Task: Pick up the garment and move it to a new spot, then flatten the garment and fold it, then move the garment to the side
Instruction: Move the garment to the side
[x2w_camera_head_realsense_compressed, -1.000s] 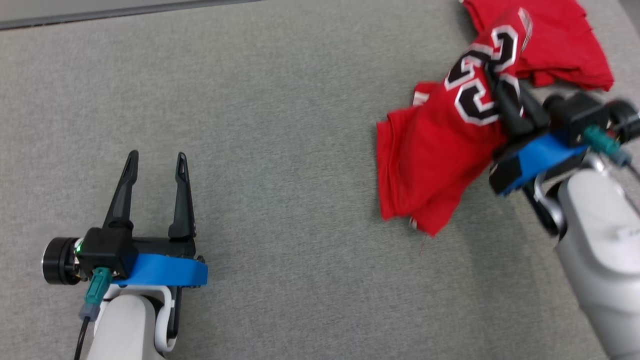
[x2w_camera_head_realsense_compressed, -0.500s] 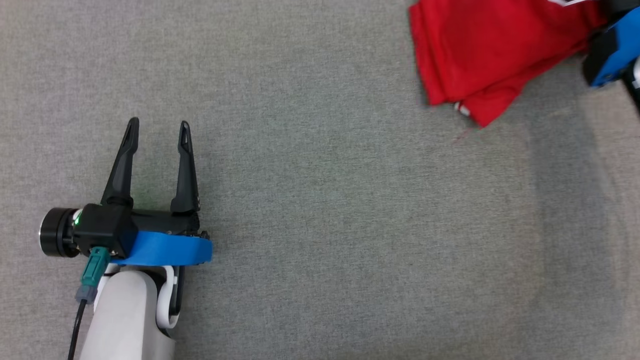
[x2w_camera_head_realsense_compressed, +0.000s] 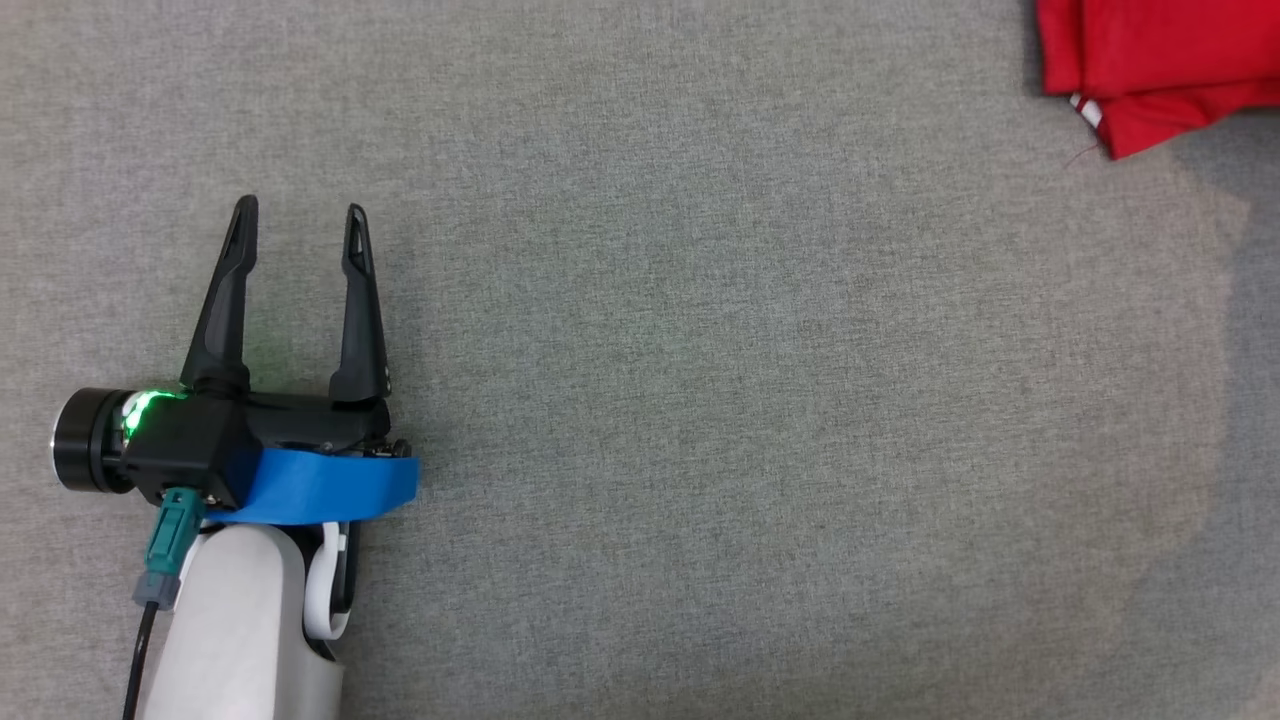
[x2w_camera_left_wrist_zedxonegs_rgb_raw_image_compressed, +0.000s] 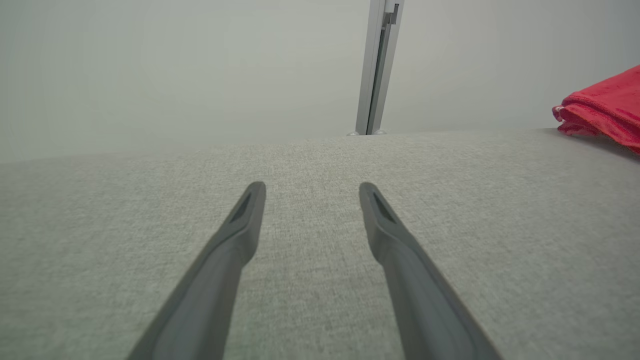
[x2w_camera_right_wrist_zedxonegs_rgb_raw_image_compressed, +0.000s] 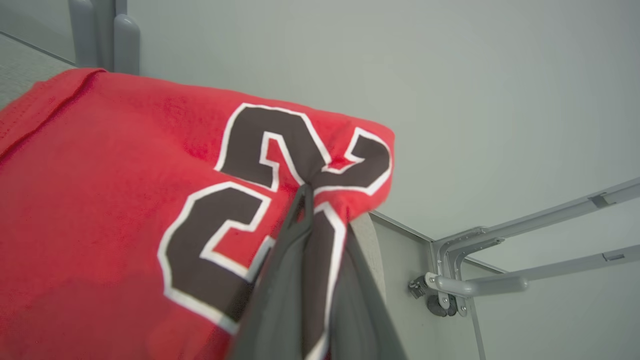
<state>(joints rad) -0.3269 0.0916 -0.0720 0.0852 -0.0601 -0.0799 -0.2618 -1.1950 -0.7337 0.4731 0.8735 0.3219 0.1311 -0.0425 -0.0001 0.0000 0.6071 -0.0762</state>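
The red garment (x2w_camera_head_realsense_compressed: 1150, 60) with black, white-edged numbers reaches into the top right corner of the head view, bunched in folds. In the right wrist view my right gripper (x2w_camera_right_wrist_zedxonegs_rgb_raw_image_compressed: 306, 190) is shut on the garment (x2w_camera_right_wrist_zedxonegs_rgb_raw_image_compressed: 100, 200), pinching the cloth at the printed numbers and holding it lifted. My left gripper (x2w_camera_head_realsense_compressed: 299, 210) rests open at the lower left of the grey surface, far from the garment, with nothing between its fingers. The left wrist view shows the left gripper (x2w_camera_left_wrist_zedxonegs_rgb_raw_image_compressed: 311, 187) low over the cloth surface and the garment (x2w_camera_left_wrist_zedxonegs_rgb_raw_image_compressed: 605, 107) at the far right.
Grey fabric covers the table (x2w_camera_head_realsense_compressed: 700, 400) between the left gripper and the garment. A metal post (x2w_camera_left_wrist_zedxonegs_rgb_raw_image_compressed: 375, 65) stands behind the table's far edge. Beyond the table's corner, a grey metal frame with a caster (x2w_camera_right_wrist_zedxonegs_rgb_raw_image_compressed: 450, 280) stands on the floor.
The head camera has shifted. The garment has been carried up and to the right, away from my left gripper, and the right gripper has left the head view. The left gripper stays open.
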